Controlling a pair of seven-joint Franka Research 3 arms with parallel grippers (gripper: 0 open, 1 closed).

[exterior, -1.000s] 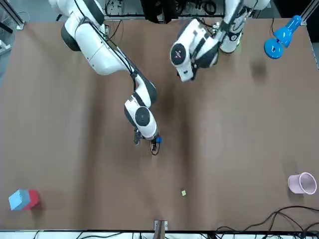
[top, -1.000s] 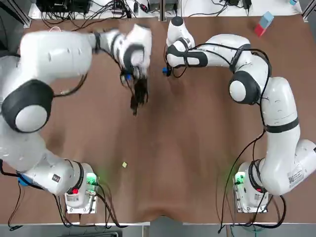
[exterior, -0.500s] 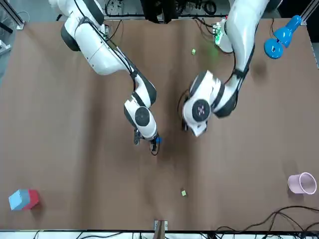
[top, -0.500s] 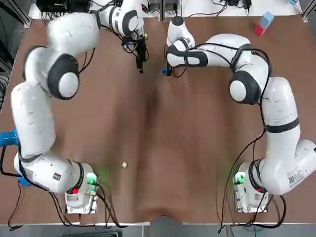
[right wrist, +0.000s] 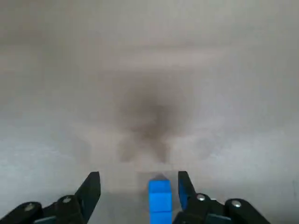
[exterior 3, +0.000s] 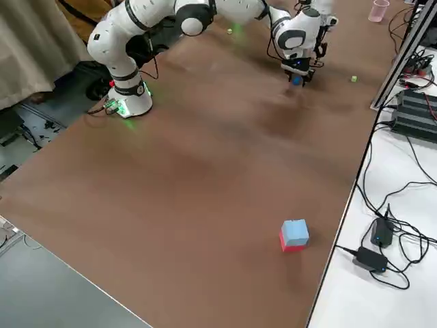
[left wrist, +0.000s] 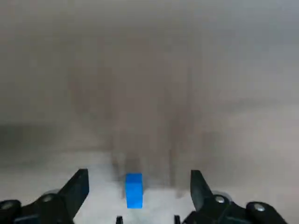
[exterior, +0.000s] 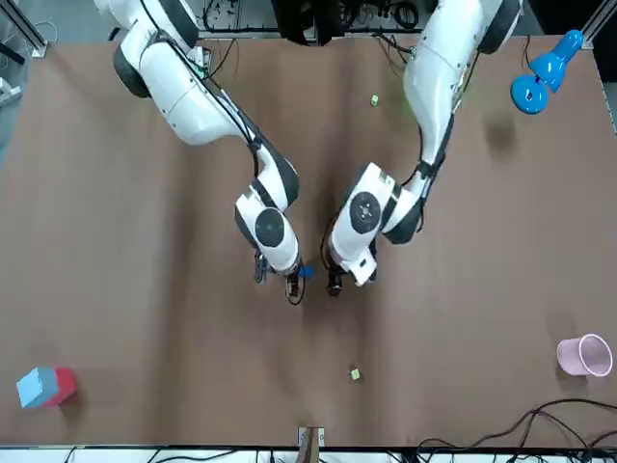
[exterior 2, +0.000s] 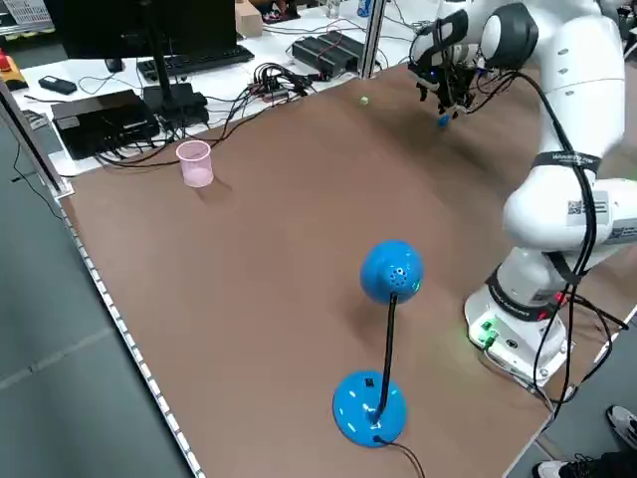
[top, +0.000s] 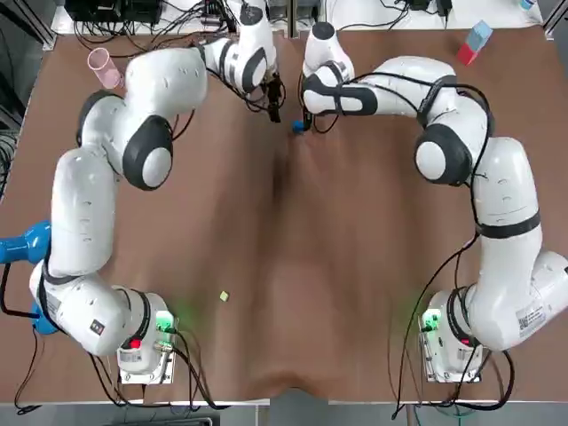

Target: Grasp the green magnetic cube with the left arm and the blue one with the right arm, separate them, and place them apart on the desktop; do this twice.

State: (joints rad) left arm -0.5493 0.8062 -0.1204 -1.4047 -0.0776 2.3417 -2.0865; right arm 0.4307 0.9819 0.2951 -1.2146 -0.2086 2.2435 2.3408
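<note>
Two grippers hung close together over the far middle of the brown table, both pointing down at the desktop. We saw the left gripper with its fingers spread wide, holding nothing. The right gripper likewise had its fingers parted and was clamped on nothing.

The blue cube lay on the table between the two grippers, and in the front view it sat just beside the right one. In the right wrist view it stood in the gap between that gripper's fingers, nearer one finger than the other, and we could not tell whether it touched that finger. In the left wrist view it also showed in the gap between the left fingers, clear of both.

One small green cube lay alone on the near part of the table, not far from the left arm's base and well apart from the blue cube. We noted a second small green cube lying alone near the far edge, also apart from the blue cube and from both grippers.

Around the edges we saw a pink cup upright at the far left corner. A blue desk lamp stood at the left edge, and a blue-and-red block sat near the far right corner.
</note>
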